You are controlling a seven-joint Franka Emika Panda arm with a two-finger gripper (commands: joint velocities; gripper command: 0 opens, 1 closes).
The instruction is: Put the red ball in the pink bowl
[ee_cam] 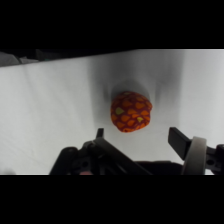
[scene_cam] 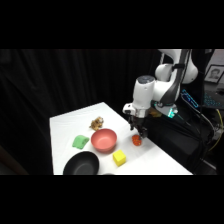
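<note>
Gripper (scene_cam: 138, 132) is held just above the red ball (scene_cam: 137, 140), fingers spread apart, nothing pinched. From the wrist, the red ball (ee_cam: 131, 111) is seen lying on the white table (ee_cam: 45, 110) between the fingers (ee_cam: 179, 138). Left of it sits the pink bowl (scene_cam: 104, 140), the yellow block (scene_cam: 119, 158) near; green object (scene_cam: 80, 142) and black bowl (scene_cam: 81, 164) lie farther off.

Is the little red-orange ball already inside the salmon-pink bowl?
No, the small red-orange round ball lies on the white table, apart from the round salmon-pink bowl.
</note>
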